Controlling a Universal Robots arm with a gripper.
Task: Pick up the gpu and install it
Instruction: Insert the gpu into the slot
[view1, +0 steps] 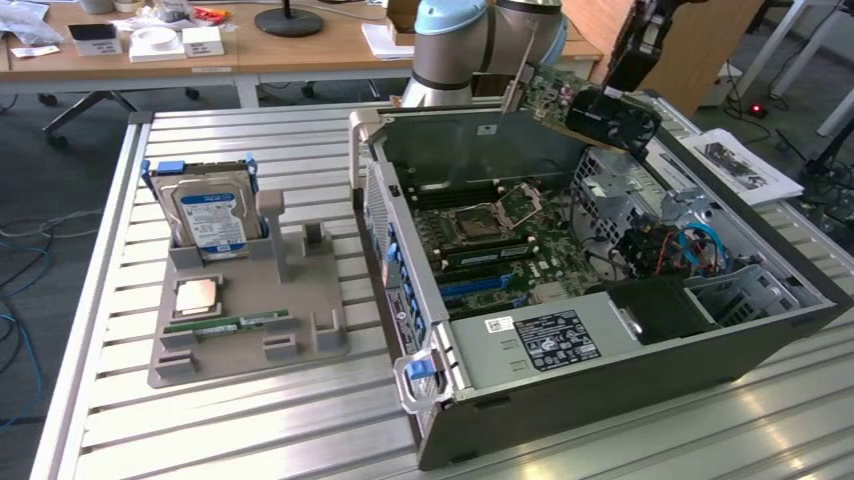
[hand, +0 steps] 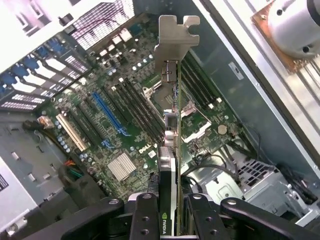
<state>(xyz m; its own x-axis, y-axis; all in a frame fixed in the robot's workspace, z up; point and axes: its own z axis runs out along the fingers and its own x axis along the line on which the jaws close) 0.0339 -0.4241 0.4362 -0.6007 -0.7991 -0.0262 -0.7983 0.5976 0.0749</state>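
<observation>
My jaws pinch the thin dark gpu card (hand: 169, 165), silvery bracket (hand: 176, 45) leading; I must square it over the long blue slot (hand: 107, 116) below them.

We see the gpu (view1: 587, 108) (green board, black cooler, silvery bracket) held aloft, tilted, above the open case (view1: 641, 370), not yet seated.

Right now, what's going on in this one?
The arm's pincer is closed on the gpu and holds it in the air over the open computer case. The card's metal bracket is at the end away from the pincer, with the motherboard below, and the card is not yet seated in any slot. On the grey tray beside the case, the hard drive stands upright.
</observation>
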